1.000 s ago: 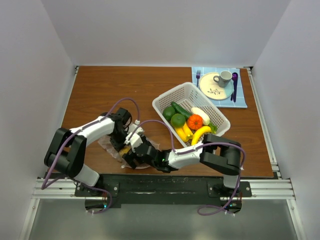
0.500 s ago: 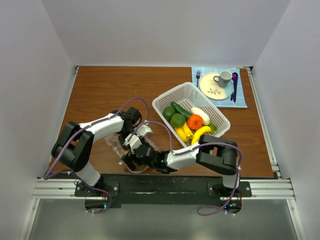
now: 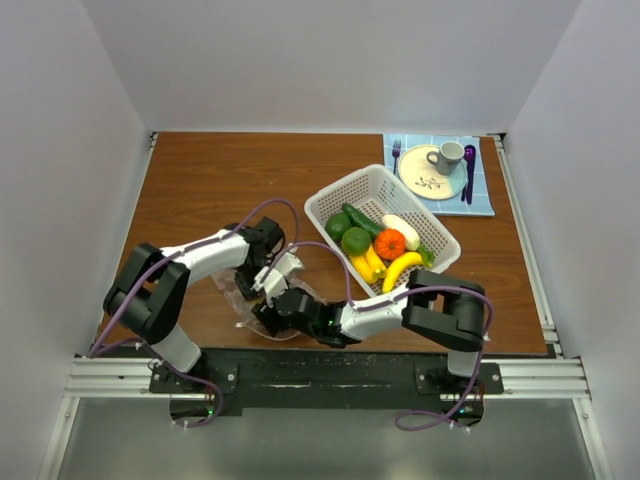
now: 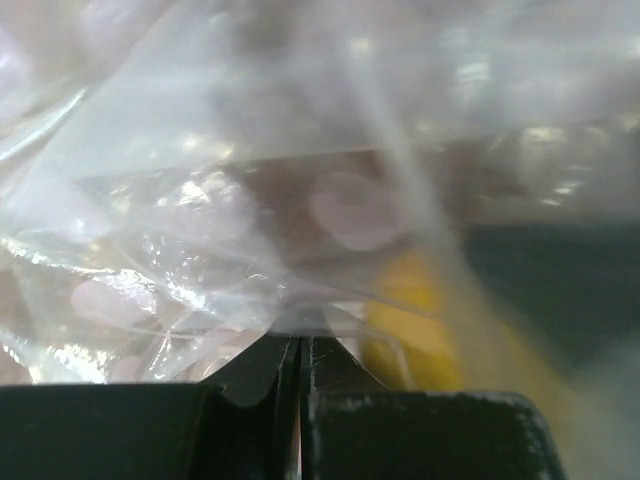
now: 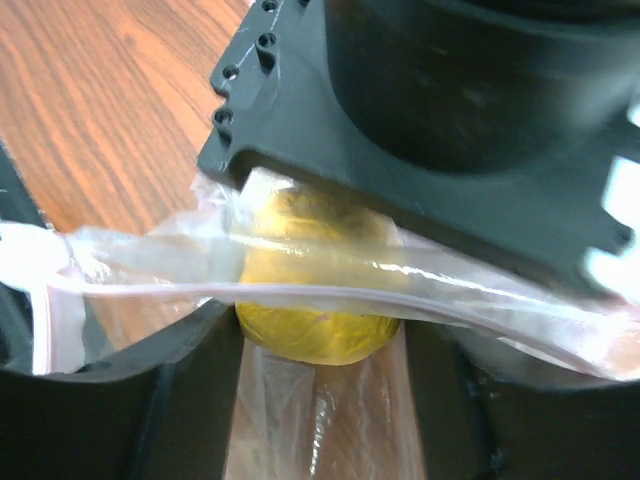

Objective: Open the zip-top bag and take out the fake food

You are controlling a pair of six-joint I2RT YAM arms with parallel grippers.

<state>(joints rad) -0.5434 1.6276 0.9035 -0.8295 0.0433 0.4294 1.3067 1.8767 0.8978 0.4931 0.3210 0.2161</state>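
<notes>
Left gripper [image 4: 298,348] clamped tight on a fold of the clear crinkly plastic zip-top bag [image 4: 190,190]; a blurred yellow fake food piece [image 4: 415,320] shows through the film just beside it. Right gripper [image 5: 320,405] has its jaws partly apart, one either side of that yellow piece [image 5: 312,300] still inside the bag; cannot tell if they press it. Pinkish zip strip runs across in front of the piece. In the top view both grippers meet over the bag [image 3: 232,296] at the near left of the brown wooden table [image 3: 200,180]. White perforated plastic basket [image 3: 375,180] sits to the right, well apart, holding green limes [image 3: 348,236], dark cucumber [image 3: 362,220], orange-red piece [image 3: 390,243], white piece [image 3: 402,230], yellow bananas [image 3: 400,268]. Cream plate [image 3: 430,180] with grey mug [image 3: 447,156] at far right corner.
</notes>
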